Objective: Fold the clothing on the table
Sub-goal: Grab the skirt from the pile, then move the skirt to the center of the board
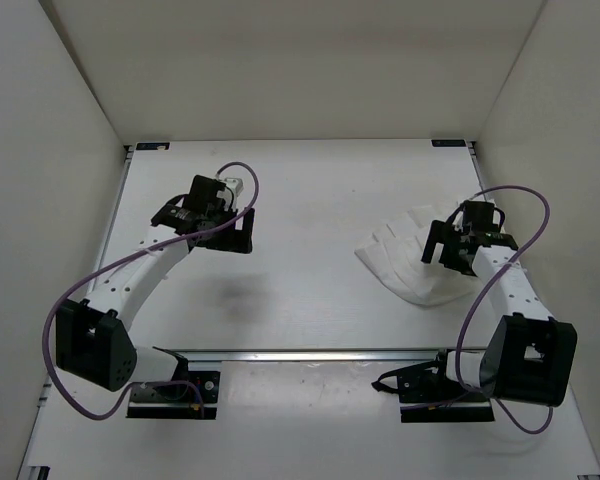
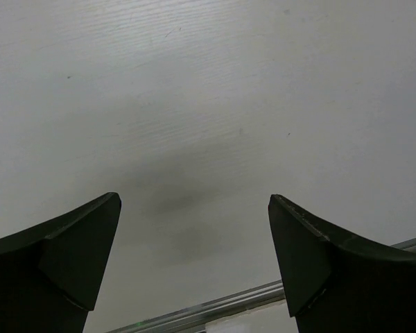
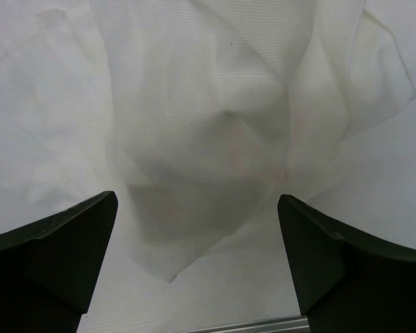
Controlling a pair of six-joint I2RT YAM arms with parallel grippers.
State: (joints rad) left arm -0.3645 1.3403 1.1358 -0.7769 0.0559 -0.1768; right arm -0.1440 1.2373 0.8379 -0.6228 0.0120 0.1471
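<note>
right fingers [image 3: 55,257] spread above the clothing [image 3: 208,125]; white, creased, fan-shaped.

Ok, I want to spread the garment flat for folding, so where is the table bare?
The widest bare stretch is the middle of the table, between the left arm and the clothing, from the far edge to the near rail. Crowded: the right side, where the right arm hangs over the clothing.

Setting: a robotics laboratory cell. Indicators: a flat white rectangular bench [image 1: 320,190] with thin metal edge rails, enclosed by plain white panel walls [image 1: 280,60]; a black-and-white jointed left arm [image 1: 145,268] and matching right arm [image 1: 508,285] bolted at its near edge.
</note>
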